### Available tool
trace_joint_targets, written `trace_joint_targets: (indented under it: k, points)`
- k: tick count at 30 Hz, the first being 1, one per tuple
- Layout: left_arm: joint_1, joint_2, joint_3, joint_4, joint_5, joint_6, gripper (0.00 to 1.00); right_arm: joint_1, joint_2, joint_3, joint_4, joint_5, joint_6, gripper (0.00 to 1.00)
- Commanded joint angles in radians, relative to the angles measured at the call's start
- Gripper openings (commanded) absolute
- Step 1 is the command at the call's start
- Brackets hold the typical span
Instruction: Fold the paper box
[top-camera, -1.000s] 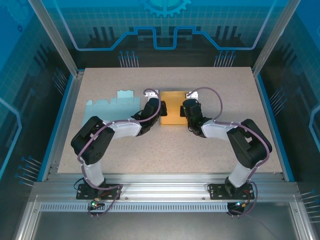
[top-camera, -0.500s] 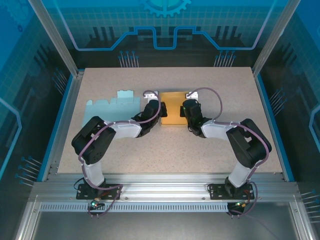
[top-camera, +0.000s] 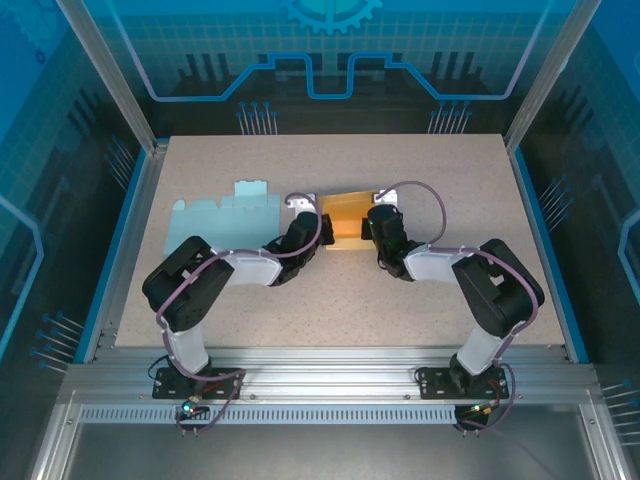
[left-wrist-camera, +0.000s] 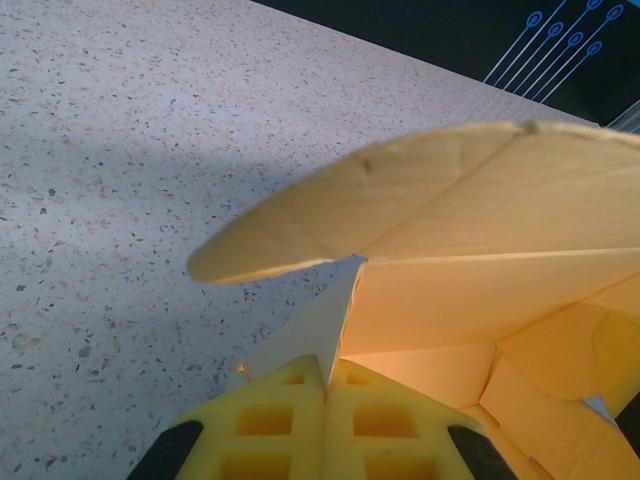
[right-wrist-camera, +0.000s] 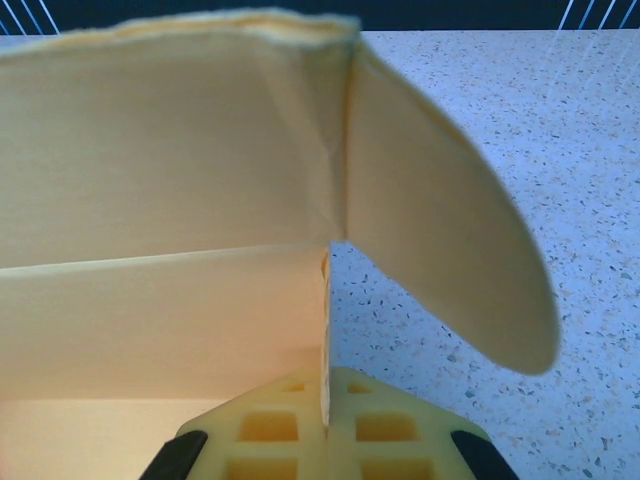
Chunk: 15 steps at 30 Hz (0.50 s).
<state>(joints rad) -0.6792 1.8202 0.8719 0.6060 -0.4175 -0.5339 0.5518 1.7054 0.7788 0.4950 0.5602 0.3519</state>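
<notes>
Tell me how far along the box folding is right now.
Early to midway. Done: the yellow box is no longer flat, with its back and side walls raised and rounded flaps standing out at its ends. In hand: the left gripper and right gripper are each shut on a side edge of it. Left: the flaps aren't tucked and the box isn't closed. The pale blue blank lies flat, untouched.

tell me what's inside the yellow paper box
Only its own bare folded panels and flaps show inside the yellow paper box; no contents seen. The left hand and right hand, pinching its side walls, cover the nearest corners.
</notes>
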Motion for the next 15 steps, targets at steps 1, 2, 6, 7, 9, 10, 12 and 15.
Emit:
trace_joint_targets:
  k: [1,2,6,7,9,10,12,15]
  points:
    - [-0.046,-0.024,-0.037,0.001,0.129,-0.017,0.0,0.05,-0.023,-0.02,0.02,-0.116,0.012,0.04]
    - [-0.045,-0.029,-0.045,0.005,0.128,-0.01,0.0,0.05,-0.028,-0.023,0.015,-0.116,0.012,0.04]
    - [-0.045,-0.054,-0.095,0.049,0.166,0.032,0.0,0.052,-0.067,-0.047,-0.008,-0.126,0.01,0.04]
    - [-0.045,-0.057,-0.108,0.067,0.186,0.043,0.0,0.053,-0.081,-0.056,-0.011,-0.129,0.009,0.05]
    - [-0.046,-0.062,-0.137,0.098,0.222,0.061,0.01,0.058,-0.101,-0.076,-0.012,-0.128,0.002,0.05]
    - [-0.045,-0.063,-0.152,0.118,0.24,0.068,0.02,0.061,-0.112,-0.088,-0.013,-0.125,-0.005,0.05]
    - [-0.045,-0.063,-0.178,0.154,0.275,0.076,0.03,0.068,-0.126,-0.114,-0.001,-0.116,-0.018,0.05]
    - [-0.045,-0.057,-0.204,0.2,0.322,0.089,0.02,0.072,-0.132,-0.16,0.035,-0.116,-0.032,0.06]
